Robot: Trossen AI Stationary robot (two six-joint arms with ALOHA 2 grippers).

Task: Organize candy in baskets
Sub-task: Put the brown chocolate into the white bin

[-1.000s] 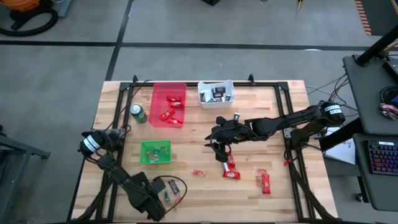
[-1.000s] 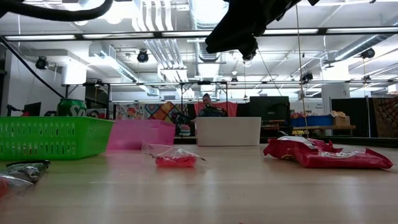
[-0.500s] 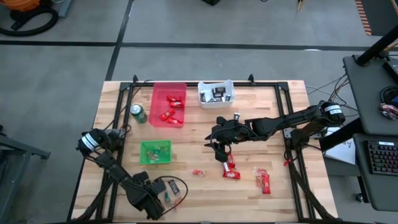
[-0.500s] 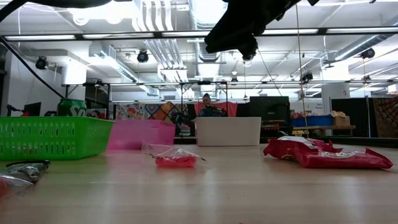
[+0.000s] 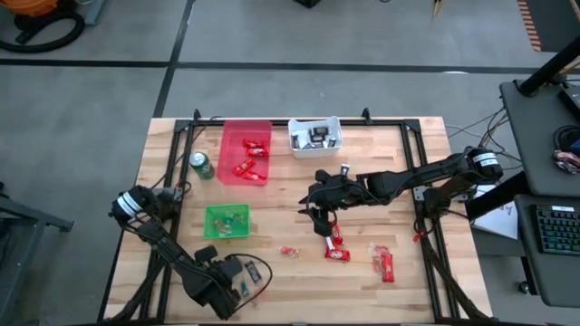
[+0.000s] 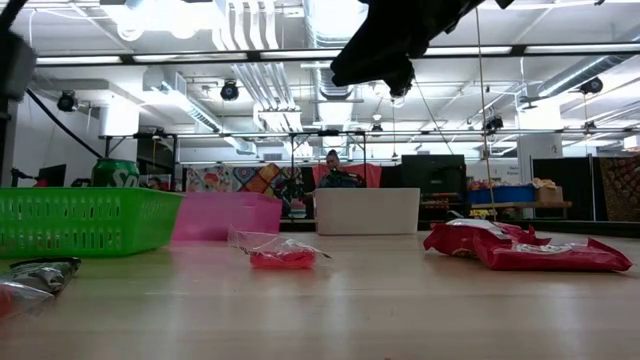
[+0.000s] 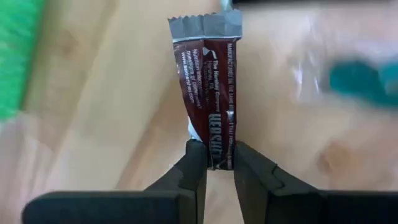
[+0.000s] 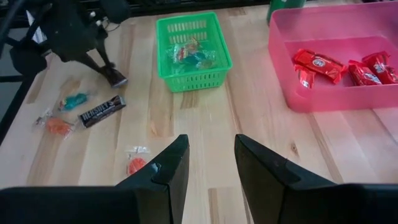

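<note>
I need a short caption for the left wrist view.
Left gripper closing on a dark Hershey's mini bar lying on the wooden table.

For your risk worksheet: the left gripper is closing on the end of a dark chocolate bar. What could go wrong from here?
The left gripper holds only the tip of the chocolate bar, so the bar may swing or slip out when lifted. The teal sweet and orange sweet lie close by and could be knocked.

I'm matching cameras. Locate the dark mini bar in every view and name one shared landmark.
High view: dark mini bar near the table's front edge, by the left arm's tip.
Low view: far left foreground.
Left wrist view: centre, its end between the fingers of the left gripper.
Right wrist view: on bare wood beside small sweets.
Shared landmark: green basket.
</note>
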